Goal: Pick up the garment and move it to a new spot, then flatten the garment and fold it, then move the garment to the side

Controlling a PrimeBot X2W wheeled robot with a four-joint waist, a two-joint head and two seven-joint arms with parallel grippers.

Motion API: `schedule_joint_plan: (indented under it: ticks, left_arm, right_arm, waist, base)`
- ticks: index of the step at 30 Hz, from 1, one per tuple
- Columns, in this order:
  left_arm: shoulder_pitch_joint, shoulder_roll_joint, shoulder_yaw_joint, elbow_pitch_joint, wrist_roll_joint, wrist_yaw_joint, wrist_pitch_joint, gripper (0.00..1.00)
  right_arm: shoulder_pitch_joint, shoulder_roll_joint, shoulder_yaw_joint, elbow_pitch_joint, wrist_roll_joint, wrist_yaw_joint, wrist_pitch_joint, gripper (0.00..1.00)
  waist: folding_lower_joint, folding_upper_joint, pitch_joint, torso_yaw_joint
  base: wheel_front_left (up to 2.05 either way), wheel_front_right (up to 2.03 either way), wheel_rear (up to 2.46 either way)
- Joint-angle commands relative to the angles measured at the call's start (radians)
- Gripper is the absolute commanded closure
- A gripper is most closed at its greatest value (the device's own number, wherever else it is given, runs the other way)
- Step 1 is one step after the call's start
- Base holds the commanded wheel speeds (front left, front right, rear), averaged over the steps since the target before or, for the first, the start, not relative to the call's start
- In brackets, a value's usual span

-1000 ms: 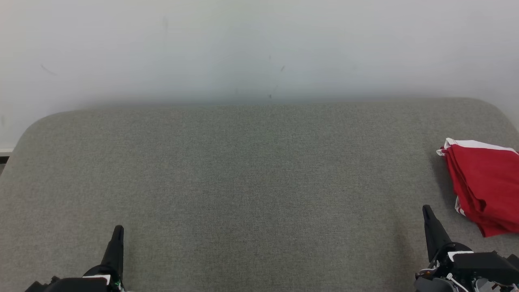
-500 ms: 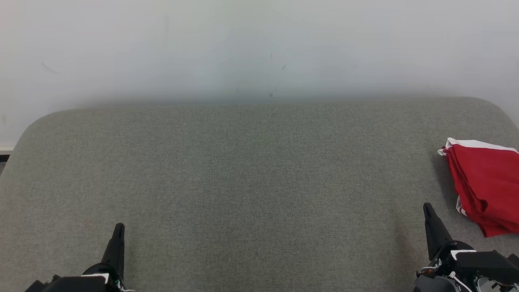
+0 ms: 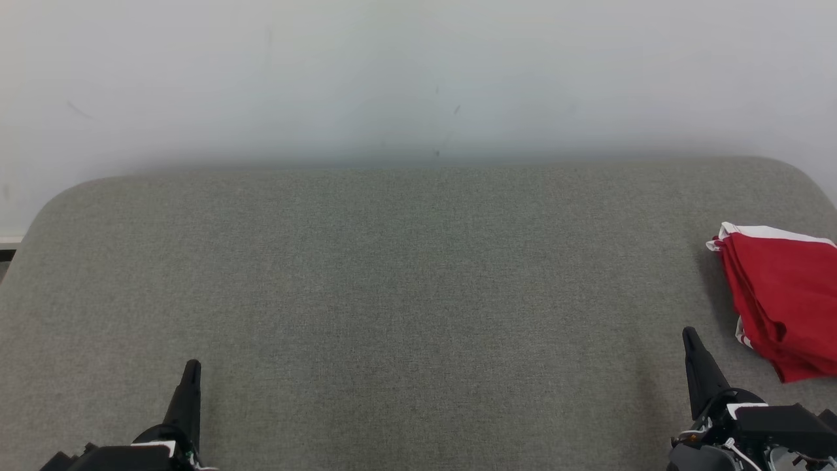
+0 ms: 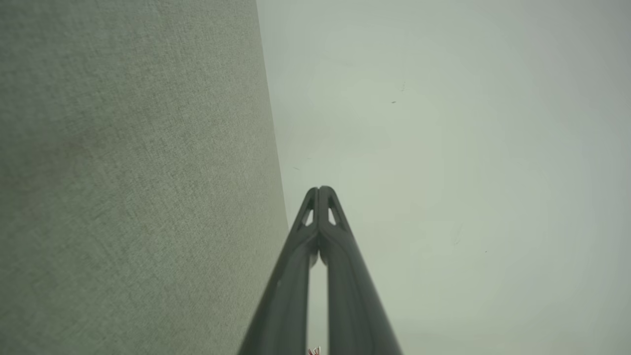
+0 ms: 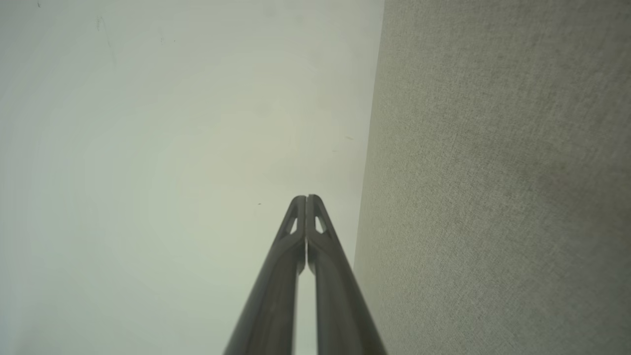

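A red garment with white trim lies folded at the far right of the grey fabric surface, partly cut off by the head view's right edge. My right gripper rests at the lower right, shut and empty, a short way left of and nearer than the garment. At the lower left, my left gripper is also shut with nothing in it. In the left wrist view the left gripper has its tips pressed together. In the right wrist view the right gripper is likewise closed tip to tip.
A pale wall rises directly behind the rounded back edge of the grey surface. A sliver of floor and skirting shows at the far left edge.
The whole head view shifted very slightly between one second ago and half a second ago; both grippers rose a touch in it. Since then nothing has moved.
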Motion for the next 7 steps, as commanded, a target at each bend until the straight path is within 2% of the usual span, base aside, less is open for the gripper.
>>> schedule_joint_plan:
  ticks: [1, 7]
  left_arm:
    - [-0.011, 0.004, 0.001, -0.004, -0.004, -0.003, 0.0, 1.0]
    - [-0.011, 0.004, 0.001, -0.004, -0.005, -0.003, 0.0, 1.0]
  right_arm:
    - [-0.007, 0.002, -0.002, -0.002, 0.001, -0.002, 0.003, 1.0]
    - [-0.007, 0.002, -0.002, -0.002, 0.001, -0.002, 0.003, 1.0]
  waist:
    - [0.0001, -0.0001, 0.0, 0.0]
    - [0.0001, -0.0001, 0.0, 0.0]
  base:
    - [0.0, 0.0, 0.0]
    - [0.0, 0.0, 0.0]
